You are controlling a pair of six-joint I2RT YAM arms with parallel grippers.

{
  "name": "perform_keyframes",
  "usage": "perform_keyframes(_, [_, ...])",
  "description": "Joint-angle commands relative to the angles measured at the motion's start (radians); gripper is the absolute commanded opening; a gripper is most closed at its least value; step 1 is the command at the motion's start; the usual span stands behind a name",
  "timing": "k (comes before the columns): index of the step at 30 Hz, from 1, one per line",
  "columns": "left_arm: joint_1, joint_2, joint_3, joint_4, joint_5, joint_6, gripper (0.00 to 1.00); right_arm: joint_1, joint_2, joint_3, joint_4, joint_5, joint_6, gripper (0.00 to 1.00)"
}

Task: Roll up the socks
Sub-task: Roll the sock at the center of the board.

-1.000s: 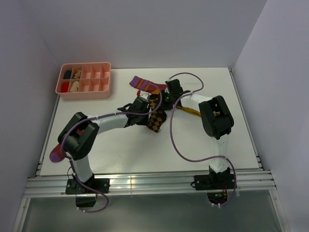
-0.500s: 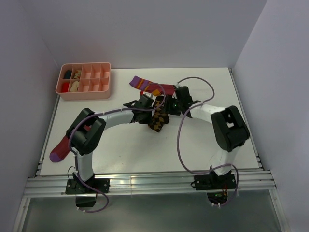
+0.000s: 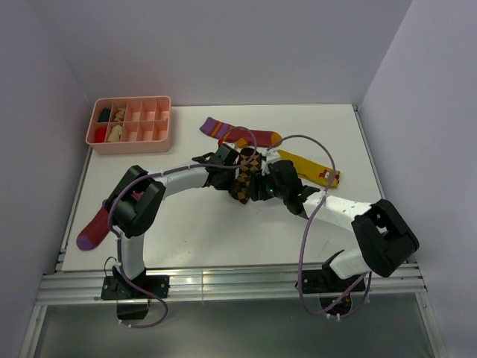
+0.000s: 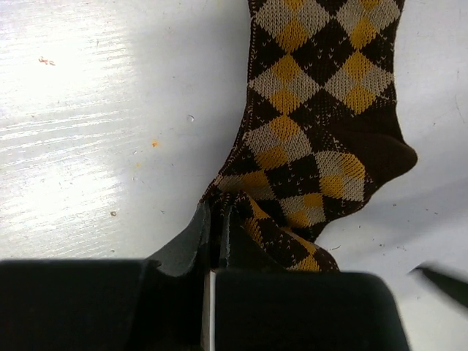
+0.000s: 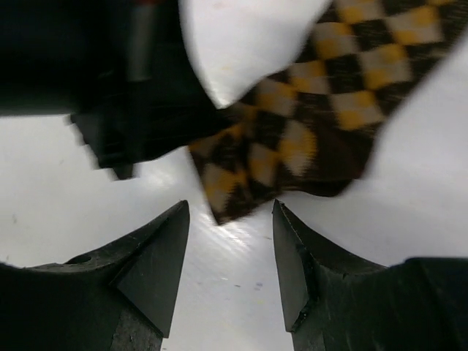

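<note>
Left gripper (image 4: 213,228) clamped on the diamond-check sock (image 4: 314,110); right gripper (image 5: 231,208) released, sock corner just ahead of its jaws.

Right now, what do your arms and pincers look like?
The left arm and right arm share white tube links with bulky black joints; a thin purple cable loops loosely along each. The left pincer and right pincer are matte black; the right's two fingers are wedges tapering to points. No markings show.

Robot lab cell: white table (image 3: 190,224), plain enclosing walls (image 3: 223,52), aluminium rail (image 3: 238,285) at front
</note>
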Motion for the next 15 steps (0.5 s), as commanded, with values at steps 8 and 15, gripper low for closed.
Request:
perform_keyframes(8, [-0.01,0.056,-0.013,-0.087,0.024,0.028,0.0,0.13,0.14,0.053,0.109,0.072,-0.043,0.55])
perform_keyframes(15, [-0.01,0.042,-0.021,-0.068,0.033,0.036,0.0,0.127,0.226,0.07,0.095,0.084,-0.022,0.32])
